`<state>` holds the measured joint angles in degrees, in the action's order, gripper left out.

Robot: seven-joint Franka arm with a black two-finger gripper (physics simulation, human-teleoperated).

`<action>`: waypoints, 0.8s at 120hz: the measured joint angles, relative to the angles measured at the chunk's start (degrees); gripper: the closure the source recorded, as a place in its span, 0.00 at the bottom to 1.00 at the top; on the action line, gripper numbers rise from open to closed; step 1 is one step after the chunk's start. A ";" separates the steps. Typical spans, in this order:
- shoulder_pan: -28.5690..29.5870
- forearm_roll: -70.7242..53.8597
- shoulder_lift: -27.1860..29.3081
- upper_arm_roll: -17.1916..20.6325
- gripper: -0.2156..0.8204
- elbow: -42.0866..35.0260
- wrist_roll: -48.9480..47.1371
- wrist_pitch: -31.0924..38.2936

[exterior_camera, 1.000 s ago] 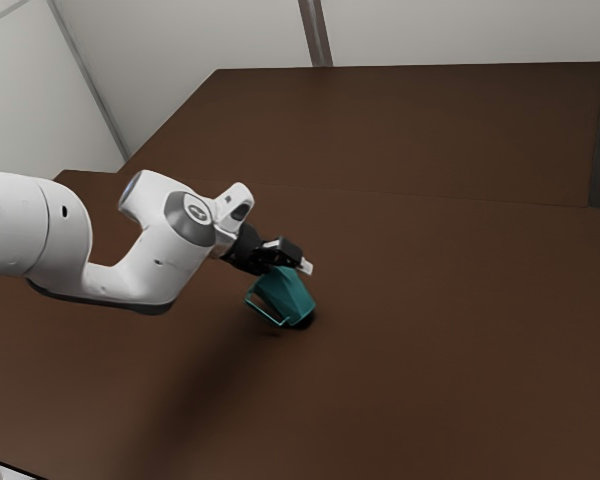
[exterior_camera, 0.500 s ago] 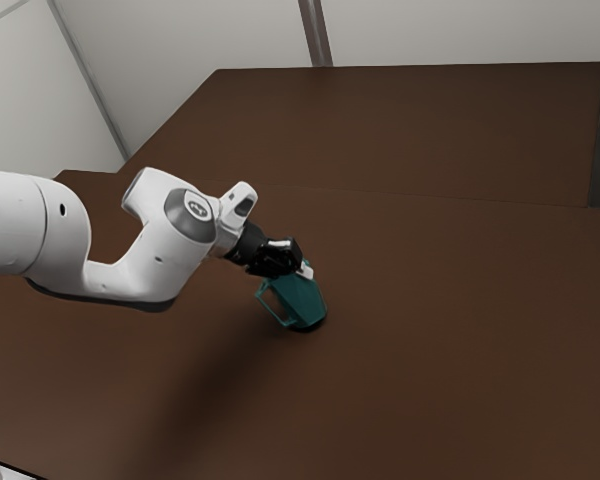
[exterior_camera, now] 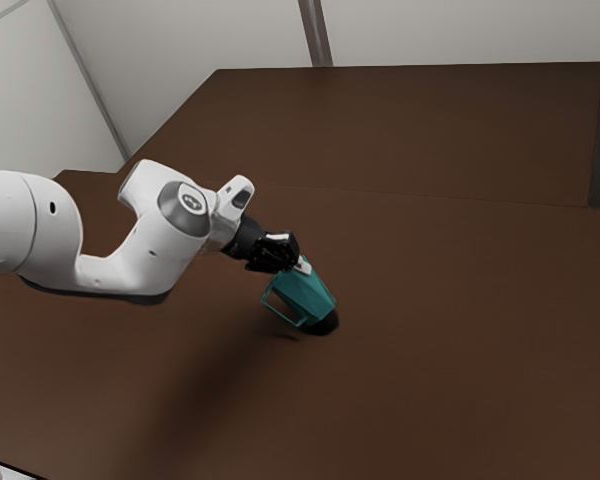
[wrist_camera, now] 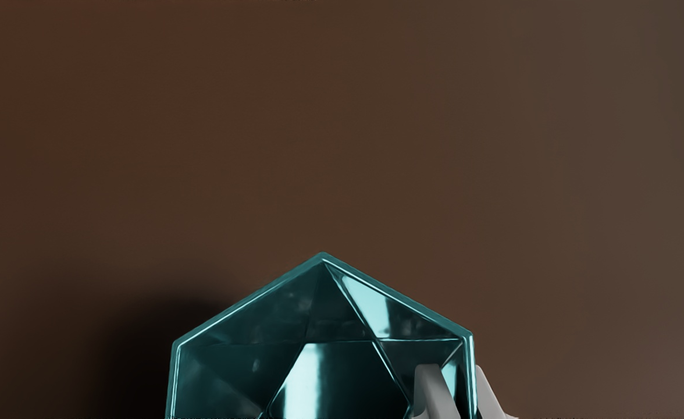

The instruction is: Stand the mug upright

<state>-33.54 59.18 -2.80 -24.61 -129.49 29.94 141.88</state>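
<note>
Tool point(exterior_camera: 303, 267) grips a tilted, glossy, faceted teal mug point(exterior_camera: 310, 294).

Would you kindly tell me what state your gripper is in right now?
Gripper: closed on the wall of the teal mug, one fingertip inside the rim and the other outside, with the mug tilted.

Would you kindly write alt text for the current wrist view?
The robot's fingers grip a glossy, faceted teal mug by one side, one finger inside, one outside; beyond it, a brown tabletop carries a dark shadow.
</note>
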 joint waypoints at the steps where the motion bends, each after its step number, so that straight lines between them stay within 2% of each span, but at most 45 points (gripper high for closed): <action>1: -0.03 -0.45 0.04 -0.05 0.96 0.17 -0.16 -0.20; 16: 0.20 -7.61 0.67 -0.33 0.96 2.47 -3.05 -3.61; 51: 0.29 -33.14 2.64 -1.88 0.97 6.00 -13.34 -12.82; 71: 0.12 -47.25 3.09 -2.72 0.97 7.53 -18.87 -15.34; 96: 1.13 -56.27 2.21 -2.91 0.97 8.71 -23.99 -16.69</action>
<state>-32.42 2.91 -0.59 -27.52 -120.78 5.95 125.19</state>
